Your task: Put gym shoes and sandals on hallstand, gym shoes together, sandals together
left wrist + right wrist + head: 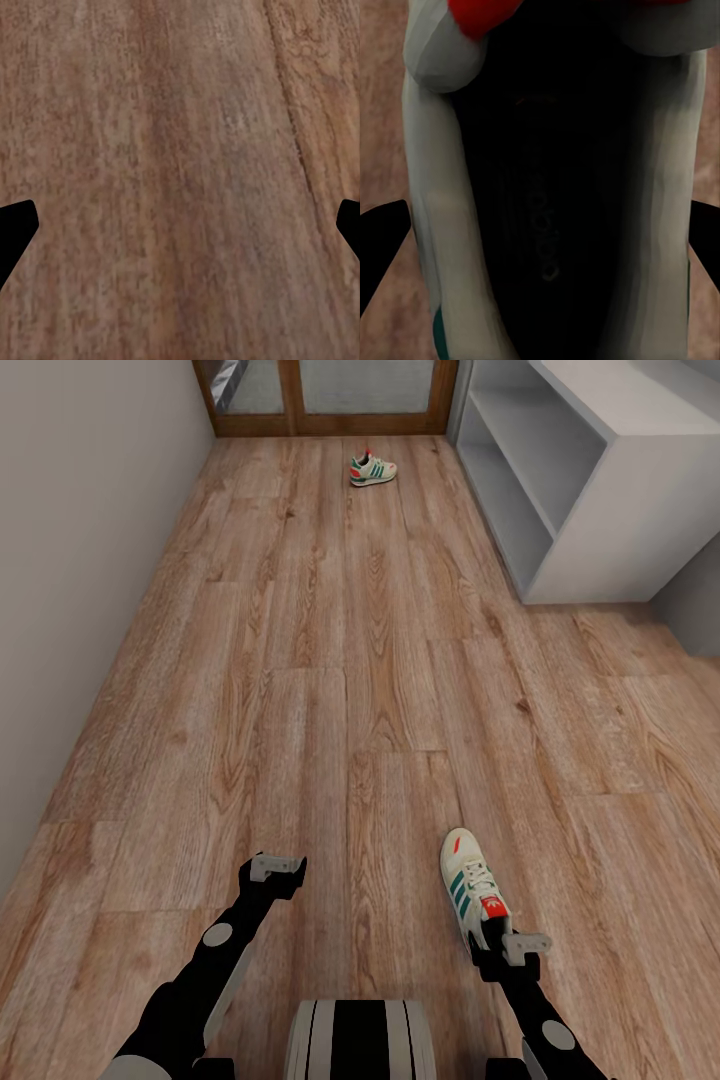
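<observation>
Right gripper (507,950) holds the near gym shoe's (472,887) heel; left gripper (277,867) spread, empty.

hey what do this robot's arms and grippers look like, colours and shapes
In the head view both arms are glossy black, built from rounded segments with pale grey round caps at the joints. Each ends in a light grey block: the left gripper and the right gripper. In the wrist views the fingers show as plain black wedges. No cables or markings are visible.
</observation>
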Tool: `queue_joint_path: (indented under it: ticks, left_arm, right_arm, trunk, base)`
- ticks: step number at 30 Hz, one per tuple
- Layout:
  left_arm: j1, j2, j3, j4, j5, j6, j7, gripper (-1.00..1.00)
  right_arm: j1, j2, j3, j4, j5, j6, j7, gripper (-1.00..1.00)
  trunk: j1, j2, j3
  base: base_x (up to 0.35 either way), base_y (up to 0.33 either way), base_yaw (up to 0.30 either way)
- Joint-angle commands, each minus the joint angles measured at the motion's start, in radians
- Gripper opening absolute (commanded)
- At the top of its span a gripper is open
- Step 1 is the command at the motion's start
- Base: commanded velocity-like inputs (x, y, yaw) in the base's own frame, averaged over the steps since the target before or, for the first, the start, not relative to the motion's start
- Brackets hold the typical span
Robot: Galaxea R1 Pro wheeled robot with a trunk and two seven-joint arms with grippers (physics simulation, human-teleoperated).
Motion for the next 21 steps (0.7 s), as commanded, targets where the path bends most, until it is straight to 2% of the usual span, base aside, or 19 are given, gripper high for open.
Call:
queue_joint_path:
  ticks: [1, 11, 21]
  left_arm:
    - [0.000, 0.000, 0.000, 0.001, 0.005, -0.002, -0.003, 1.00]
    - [0.000, 0.000, 0.000, -0.001, 0.005, -0.002, -0.003, 1.00]
    - [0.000, -0.001, 0.003, -0.001, 0.006, -0.001, -0.003, 1.00]
  right_arm:
    - [0.000, 0.000, 0.000, 0.001, 0.000, -0.003, 0.002, -1.00]
    - [0.000, 0.000, 0.001, 0.001, 0.000, -0.003, 0.002, -1.00]
    - [0.000, -0.001, 0.001, -0.001, 0.000, -0.003, 0.002, -1.00]
  trunk:
    - [0.000, 0.000, 0.000]
    - [0.000, 0.000, 0.000]
    - [-0.005, 0.002, 0.038]
  base:
    - [0.000, 0.000, 0.000]
    - [0.000, 0.000, 0.000]
    - [0.000, 0.000, 0.000]
